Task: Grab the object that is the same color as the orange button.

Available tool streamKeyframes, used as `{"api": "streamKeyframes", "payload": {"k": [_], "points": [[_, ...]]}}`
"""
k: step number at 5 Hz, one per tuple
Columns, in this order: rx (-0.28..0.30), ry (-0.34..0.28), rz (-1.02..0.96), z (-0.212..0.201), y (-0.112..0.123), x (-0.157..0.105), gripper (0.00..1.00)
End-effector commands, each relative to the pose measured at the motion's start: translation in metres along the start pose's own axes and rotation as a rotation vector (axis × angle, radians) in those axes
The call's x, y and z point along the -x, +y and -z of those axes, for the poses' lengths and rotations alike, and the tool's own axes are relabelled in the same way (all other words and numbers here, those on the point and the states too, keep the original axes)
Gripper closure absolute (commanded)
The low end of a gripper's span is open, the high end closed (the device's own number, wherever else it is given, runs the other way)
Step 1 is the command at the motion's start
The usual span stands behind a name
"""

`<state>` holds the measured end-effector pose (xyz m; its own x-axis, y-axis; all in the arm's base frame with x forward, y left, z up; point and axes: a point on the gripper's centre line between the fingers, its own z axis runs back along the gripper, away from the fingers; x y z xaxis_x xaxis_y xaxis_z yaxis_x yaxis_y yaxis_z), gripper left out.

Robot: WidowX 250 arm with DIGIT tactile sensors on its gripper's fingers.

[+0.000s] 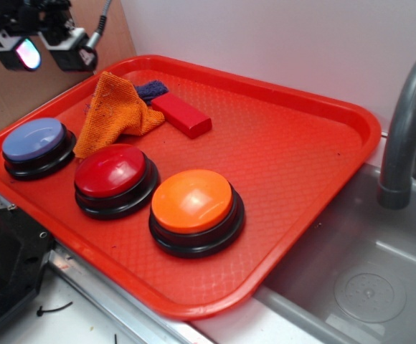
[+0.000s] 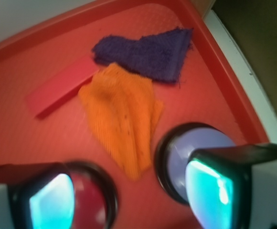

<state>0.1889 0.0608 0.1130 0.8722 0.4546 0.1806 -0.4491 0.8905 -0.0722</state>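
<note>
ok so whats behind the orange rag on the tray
Behind the orange rag lies a dark blue cloth, mostly hidden in the exterior view, and beside it a red block. Anything under the rag is covered.

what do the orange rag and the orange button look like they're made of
Orange rag: soft woven fabric, probably microfibre or cotton; ribbed weave and limp folds show in the wrist view.
Orange button: looks like smooth, glossy plastic, a highlight on its dome, on a shiny black base.

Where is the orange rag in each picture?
Exterior: the orange rag lies at the tray's back left, behind the red button.
Wrist: the rag is in the middle, ahead of the gripper.
Shared landmark: the red block touching it.
</note>
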Motion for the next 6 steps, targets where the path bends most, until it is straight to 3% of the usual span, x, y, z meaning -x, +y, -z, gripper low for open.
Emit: {"api": "streamKeyframes", "payload": {"k": [1,2,3,4,5,6], "points": [[-0.040,-0.020,-0.023,0.046,-0.003,-0.026,0.00],[-0.023,0.015,0.006,0.068,-0.004,-0.030,0.00],[-0.057,0.026,-0.012,0.079,0.001,-0.033,0.00],[-0.053,0.025,-0.010,0.088,0.009,-0.033,0.82],[-0.031,0.049,0.015,0.089,0.006,-0.033,1.00],[-0.027,0.075,0.122,0.085,0.000,-0.034,1.00]]}}
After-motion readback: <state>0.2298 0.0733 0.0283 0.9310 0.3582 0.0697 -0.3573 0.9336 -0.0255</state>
